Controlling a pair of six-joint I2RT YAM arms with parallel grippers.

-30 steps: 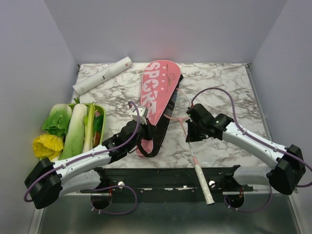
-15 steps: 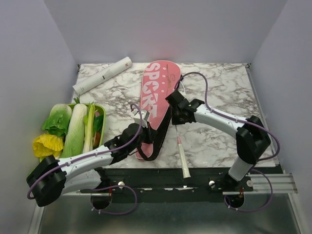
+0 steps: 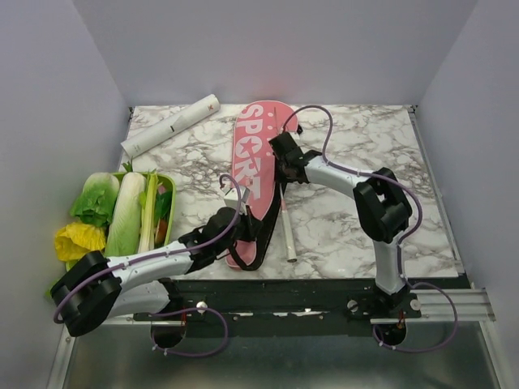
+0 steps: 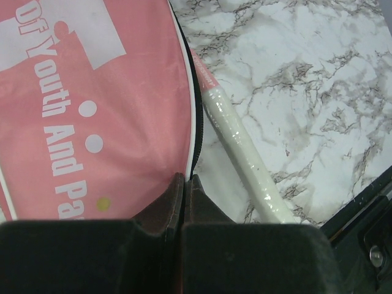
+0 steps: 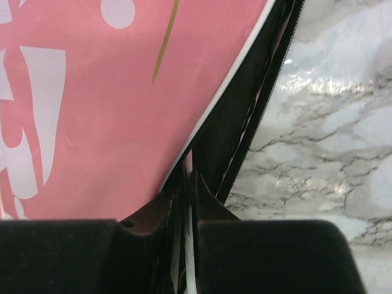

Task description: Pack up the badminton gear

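We work on a marble table [image 3: 365, 235]. The long pink cover [image 3: 253, 162] lies down the middle of it, running from the far side toward the near edge. A green tray [image 3: 170, 185] of vegetables sits at the left. A white tube [image 3: 170, 126] lies at the far left, one end close to the cover.

The racket [image 3: 286, 231] rests along the cover's right side. Its pale handle sits on the marble just beside the near end, and its head is hidden, apparently inside the cover.

Our left gripper [image 4: 184, 184] has its fingers pressed together on the cover's open edge at the near end. Our right gripper [image 5: 188, 184] sits at the cover's right edge, its fingers nearly together with the thin shaft between them.

We judge the racket is only partly in. The frame could catch on the zipper edge if we push on, and the whole cover could then slide. The thin edge could slip from our left pinch and let the opening fall shut. A light hold on the shaft could let the racket twist.
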